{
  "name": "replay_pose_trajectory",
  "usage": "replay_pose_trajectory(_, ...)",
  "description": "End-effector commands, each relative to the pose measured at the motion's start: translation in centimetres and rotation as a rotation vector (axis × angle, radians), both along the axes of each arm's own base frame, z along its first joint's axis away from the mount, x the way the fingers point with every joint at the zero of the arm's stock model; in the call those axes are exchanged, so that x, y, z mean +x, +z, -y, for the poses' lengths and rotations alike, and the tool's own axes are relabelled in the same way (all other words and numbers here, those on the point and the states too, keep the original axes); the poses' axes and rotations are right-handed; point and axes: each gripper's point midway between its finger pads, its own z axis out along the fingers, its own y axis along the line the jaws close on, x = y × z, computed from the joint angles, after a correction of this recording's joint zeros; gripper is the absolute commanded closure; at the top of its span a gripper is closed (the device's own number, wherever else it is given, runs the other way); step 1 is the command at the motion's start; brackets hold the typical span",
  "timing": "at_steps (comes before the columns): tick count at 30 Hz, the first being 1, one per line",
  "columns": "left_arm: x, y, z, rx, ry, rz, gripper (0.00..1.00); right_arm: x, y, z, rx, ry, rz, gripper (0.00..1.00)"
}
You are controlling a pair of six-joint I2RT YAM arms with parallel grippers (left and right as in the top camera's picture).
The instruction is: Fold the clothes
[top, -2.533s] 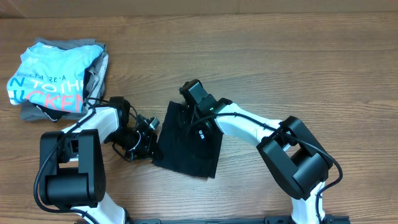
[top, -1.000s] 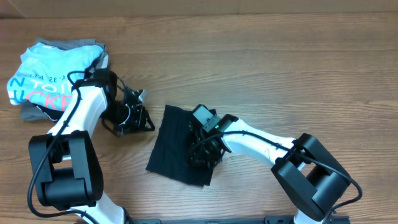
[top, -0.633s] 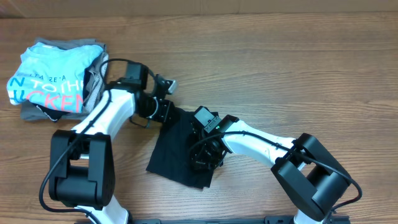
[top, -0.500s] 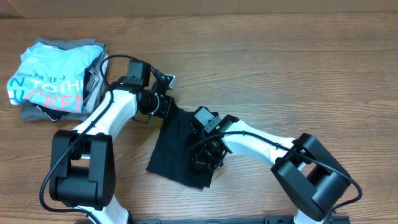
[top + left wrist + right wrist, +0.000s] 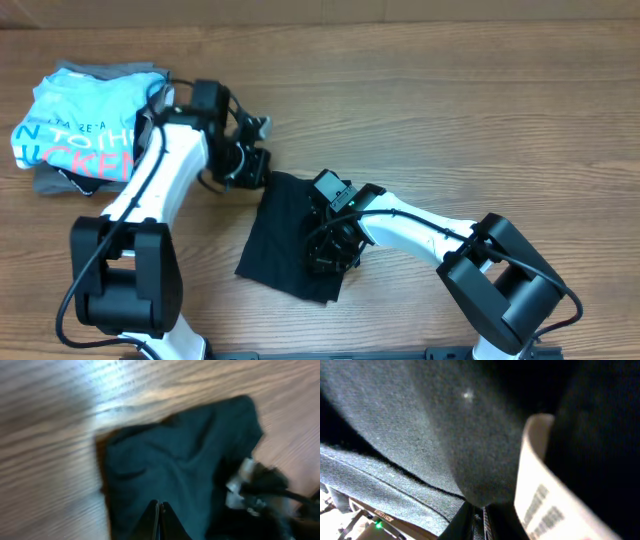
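A pile of folded clothes sits at the far left of the wooden table (image 5: 450, 90), with a light blue shirt (image 5: 75, 125) with printed letters on top and grey clothes (image 5: 100, 72) under it. Just right of the pile, the left arm (image 5: 160, 180) reaches up from the near edge and bends toward the middle of the table. The left gripper (image 5: 255, 168) hangs at the upper left corner of a black cloth (image 5: 285, 235). In the left wrist view its fingers (image 5: 155, 520) are pressed together with nothing seen between them, pointing down over the black cloth (image 5: 175, 475). That picture is blurred, so whether the tips touch the fabric cannot be told.

The black cloth lies flat near the middle of the table, well apart from the pile, as a rough four-sided shape tilted a little, with its lower right corner pointing toward the near edge. The right gripper (image 5: 330, 255) sits on the right half of the cloth, dark against dark fabric. In the right wrist view the fingers (image 5: 470, 512) are clenched on a fold of the black cloth (image 5: 445, 435), which fills almost the whole picture. A white label (image 5: 545, 485) with small print stands out of the fabric at the right. The right arm (image 5: 420, 225) runs from the cloth off to the lower right, its white link lying low over the table.
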Motion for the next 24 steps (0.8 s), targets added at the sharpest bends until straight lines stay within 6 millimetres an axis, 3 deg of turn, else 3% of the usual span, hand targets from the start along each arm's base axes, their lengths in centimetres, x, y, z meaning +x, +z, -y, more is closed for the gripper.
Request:
replay_pose_trajectory(1,-2.7,-4.4,0.3,0.014,-0.011,-0.035,0.96,-0.3,0.0,0.3,0.003,0.005,-0.005,0.89)
replay_pose_trajectory(4,-1.8,-6.3,0.6,-0.016,0.03,0.038,0.95,-0.3,0.0,0.3,0.003,0.005,-0.005,0.89)
replay_pose_trajectory(7,1.1,-6.3,1.1,-0.052,0.064,0.178,0.94,-0.3,0.0,0.3,0.003,0.005,-0.005,0.89)
replay_pose_trajectory(9,2.8,-5.4,1.4,-0.083,0.101,0.229,0.93,-0.3,0.0,0.3,0.003,0.005,-0.006,0.89)
replay_pose_trajectory(10,4.2,-3.8,1.9,-0.138,0.104,0.268,0.92,-0.3,0.0,0.3,0.002,0.005,-0.007,0.89)
replay_pose_trajectory(14,6.4,-0.4,1.5,-0.171,0.12,0.285,0.88,-0.3,0.0,0.4,-0.001,0.006,-0.008,0.89)
replay_pose_trajectory(18,5.1,1.8,0.6,-0.136,0.088,0.185,0.82,-0.3,0.0,0.4,0.001,0.011,-0.005,0.89)
replay_pose_trajectory(21,1.6,3.1,0.4,-0.108,0.036,0.036,0.89,0.1,0.4,0.5,0.008,0.012,0.01,0.89)
replay_pose_trajectory(24,-2.5,2.1,0.5,-0.075,0.009,-0.126,0.94,1.5,1.4,0.9,-0.001,0.005,0.068,0.89)
